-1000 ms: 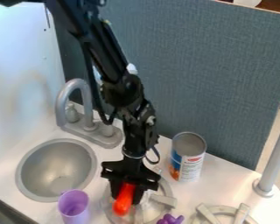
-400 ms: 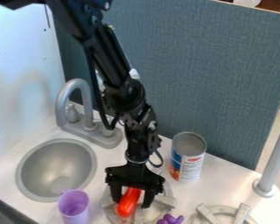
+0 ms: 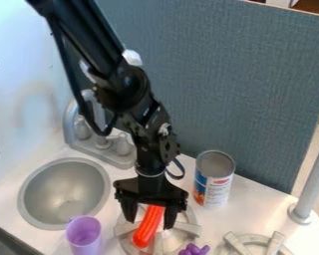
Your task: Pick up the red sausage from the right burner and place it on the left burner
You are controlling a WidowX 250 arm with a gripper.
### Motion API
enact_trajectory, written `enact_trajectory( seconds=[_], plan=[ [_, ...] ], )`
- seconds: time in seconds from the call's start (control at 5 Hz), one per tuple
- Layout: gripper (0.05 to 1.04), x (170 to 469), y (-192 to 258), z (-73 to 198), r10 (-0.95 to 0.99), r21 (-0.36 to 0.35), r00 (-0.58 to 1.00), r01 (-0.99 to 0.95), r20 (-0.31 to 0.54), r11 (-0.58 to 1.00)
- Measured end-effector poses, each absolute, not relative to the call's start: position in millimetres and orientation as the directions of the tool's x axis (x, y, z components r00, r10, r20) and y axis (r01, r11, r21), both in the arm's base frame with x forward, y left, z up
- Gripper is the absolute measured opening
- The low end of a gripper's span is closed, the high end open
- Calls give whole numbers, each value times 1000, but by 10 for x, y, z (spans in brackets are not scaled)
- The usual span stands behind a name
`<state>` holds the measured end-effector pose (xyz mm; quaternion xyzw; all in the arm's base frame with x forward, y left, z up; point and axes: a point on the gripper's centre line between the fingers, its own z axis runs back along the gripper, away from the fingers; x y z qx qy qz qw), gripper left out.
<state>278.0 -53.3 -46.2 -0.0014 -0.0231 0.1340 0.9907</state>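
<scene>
gripper (image 3: 149,222) fingers stand wide apart in the camera view, straddling the upper part of a red-orange toy sausage (image 3: 147,230) with a gap on either side, so they seem to have hold of nothing. the sausage lies on the near stove burner (image 3: 185,227), pointing from one o'clock to seven; its weight seems carried by the raised grate bars, and the fingers flank its long sides, probably because that is its narrow way across. whether a fingertip meets the grate i cannot tell.

taking the sausage as the dial's centre, a purple cup (image 3: 83,236) stands at nine o'clock and the sink (image 3: 66,194) opens at ten. the faucet (image 3: 69,124) rises at eleven, partly behind the arm. an upright can (image 3: 214,180) at two and a purple toy piece (image 3: 193,249) at four, close beside the burner, could crowd the gripper on those sides.
</scene>
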Motion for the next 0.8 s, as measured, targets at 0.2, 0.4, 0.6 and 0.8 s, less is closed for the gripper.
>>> enact_trajectory(
  seconds=[0.2,0.4,0.6,0.8],
  plan=[
    [1001,2553,-445,-258,262,96,965,-263,31,960],
    [1001,2313,-297,-196,216,210,975,-200,-52,957],
    [1001,2162,-131,-130,181,284,983,-162,-42,945],
    [1001,2140,-27,-158,150,289,988,-132,-39,948]
  ],
)
